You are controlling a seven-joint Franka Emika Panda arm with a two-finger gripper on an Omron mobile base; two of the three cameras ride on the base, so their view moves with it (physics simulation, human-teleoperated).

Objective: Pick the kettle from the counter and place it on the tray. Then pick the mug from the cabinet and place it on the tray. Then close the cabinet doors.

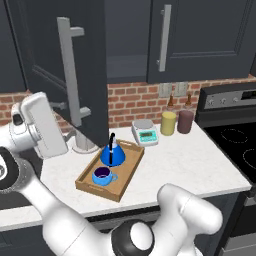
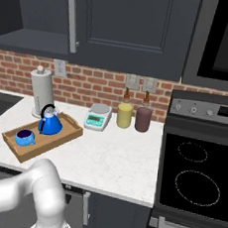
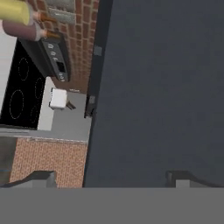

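The blue cone-shaped kettle (image 1: 112, 154) (image 2: 50, 124) stands on the far half of the wooden tray (image 1: 126, 177) (image 2: 69, 130) on the white counter (image 1: 170, 165). The round blue mug (image 1: 102, 176) (image 2: 25, 137) sits in the tray's near half, just in front of the kettle. The cabinet's left door (image 1: 47, 55) is swung open toward me, its silver handle (image 1: 69, 75) facing out. The right door (image 1: 205, 40) (image 2: 130, 23) is flush. My gripper (image 3: 111, 179) is open, its fingertips (image 3: 43, 178) close to the dark face of the open door (image 3: 162, 87), holding nothing.
A paper towel roll (image 2: 41, 93) stands behind the tray. A small scale (image 1: 145, 132) (image 2: 98, 117), a yellow canister (image 1: 168, 123) and a maroon canister (image 1: 185, 121) line the brick wall. The black stove (image 1: 235, 145) (image 2: 200, 170) borders the counter on the right.
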